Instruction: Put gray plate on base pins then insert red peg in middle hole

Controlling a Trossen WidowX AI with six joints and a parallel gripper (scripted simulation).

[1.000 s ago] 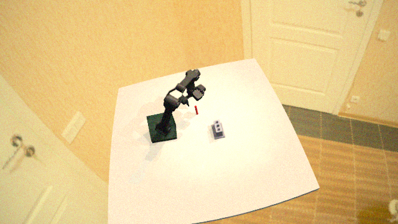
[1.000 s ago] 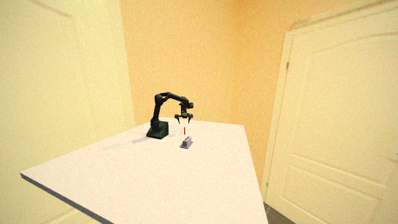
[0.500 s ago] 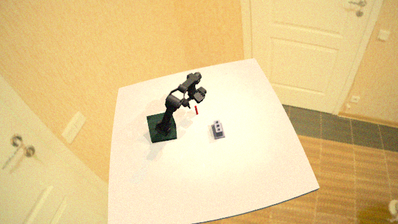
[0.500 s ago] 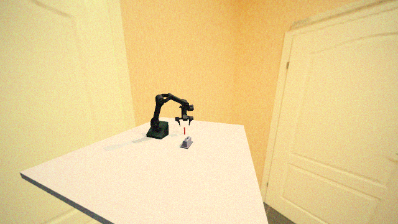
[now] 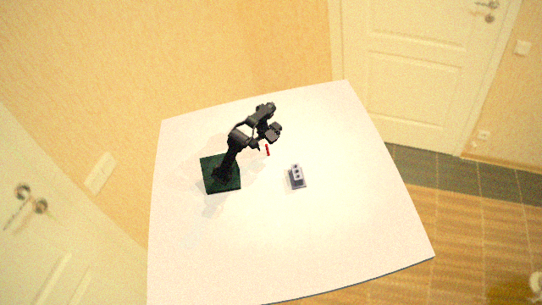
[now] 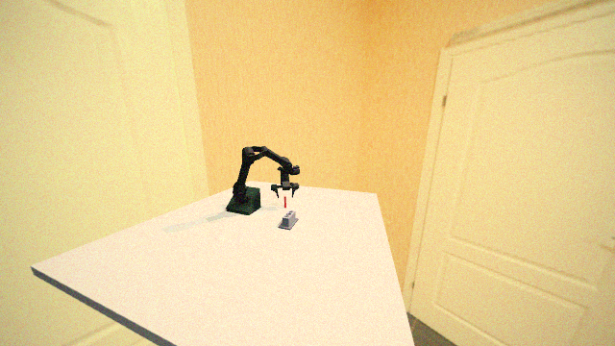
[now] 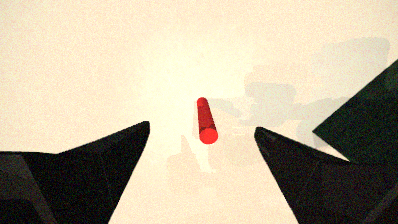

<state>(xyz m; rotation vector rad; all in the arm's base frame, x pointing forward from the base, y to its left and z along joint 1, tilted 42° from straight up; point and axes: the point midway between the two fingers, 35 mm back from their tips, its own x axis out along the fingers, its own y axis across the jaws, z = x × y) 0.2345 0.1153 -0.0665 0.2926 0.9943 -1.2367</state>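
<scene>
The grip hand (image 5: 267,143) (image 6: 285,196) (image 7: 203,128) is pointing down, w/ its two black fingers standing wide apart & holding nothing. It's hanging over the red peg (image 5: 267,150) (image 6: 284,202) (image 7: 206,122), & in the wrist pic the peg is showing in the gap btwn the tips, touching neither one.

The peg is standing up on the white tbl (image 5: 275,246) (image 6: 240,269) (image 7: 75,60), near the base (image 5: 301,186) (image 6: 287,227) but well apart from it. The gray plate (image 5: 297,171) (image 6: 289,214) is sitting up on top of the base, & its 3 holes are facing up in a row. The pins are too small to see, so I can't tell how well it's fitting on them. The peg isn't filling the mid hole.

The black arm (image 5: 234,141) (image 6: 244,168) is rising from a dk green block (image 5: 207,178) (image 6: 255,199) (image 7: 370,125), & it's bending over at the top. Pale gray shadows are lying on the tbl near the peg.
</scene>
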